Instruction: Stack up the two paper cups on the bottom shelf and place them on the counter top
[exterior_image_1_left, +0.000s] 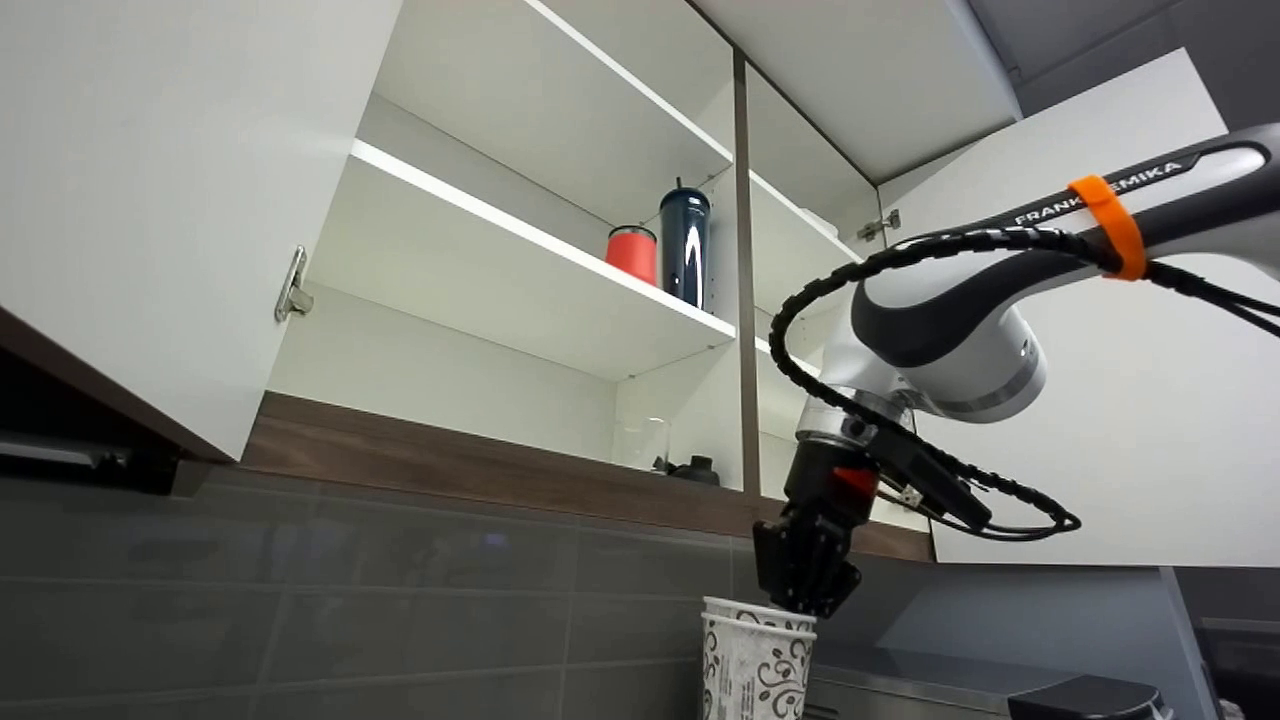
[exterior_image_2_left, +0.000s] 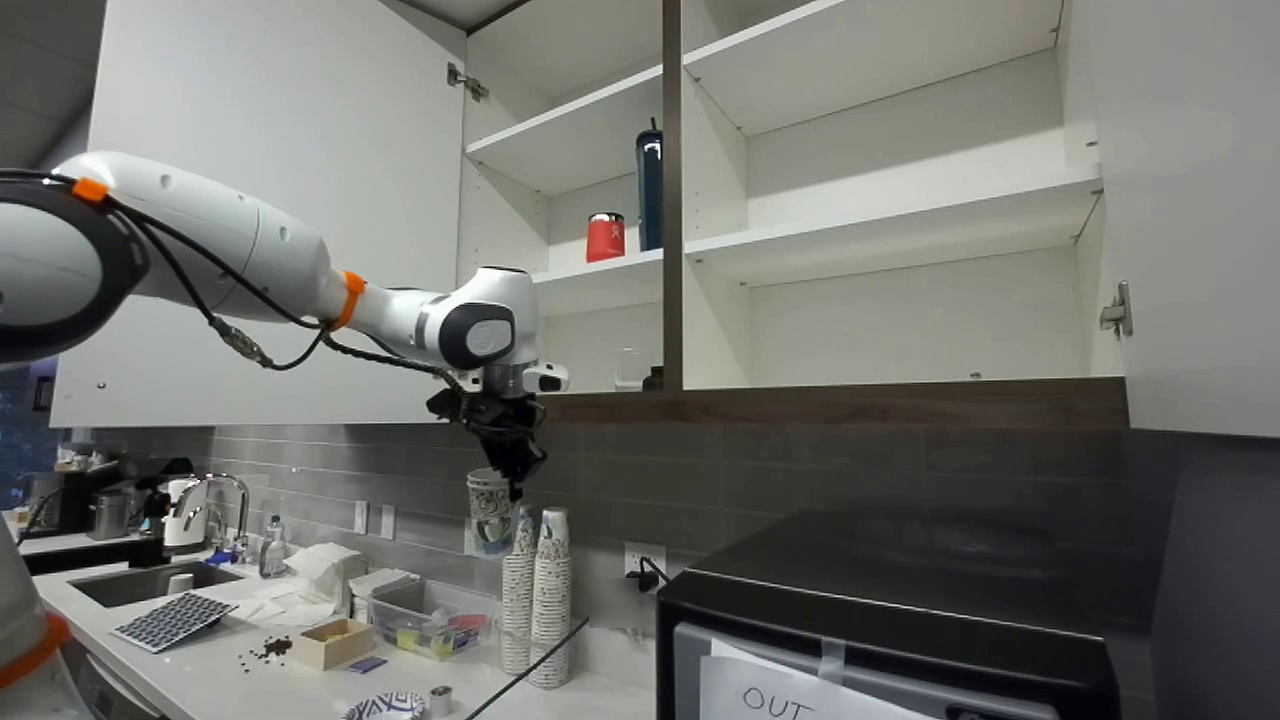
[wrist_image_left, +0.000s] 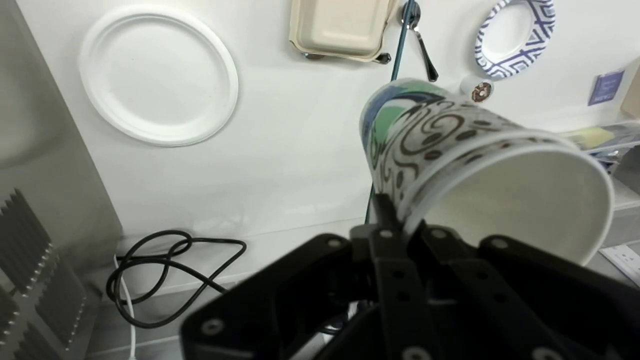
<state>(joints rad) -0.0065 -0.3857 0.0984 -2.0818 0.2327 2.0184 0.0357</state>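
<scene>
Nested paper cups hang below the end effector — pinched.

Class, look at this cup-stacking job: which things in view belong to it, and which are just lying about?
Belongs to the job:
two paper cups, nested
end effector
bottom shelf
counter top

Just lying about:
red cup
dark bottle
white plate
tall cup stacks

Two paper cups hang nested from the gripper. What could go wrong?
The gripper seems to pinch the two paper cups at one side of their rims, so they might swing or slip. In an exterior view, tall cup stacks appear close and could be knocked over. In the wrist view a thin dark rod passes beneath them; landing on it could tip them.
</scene>
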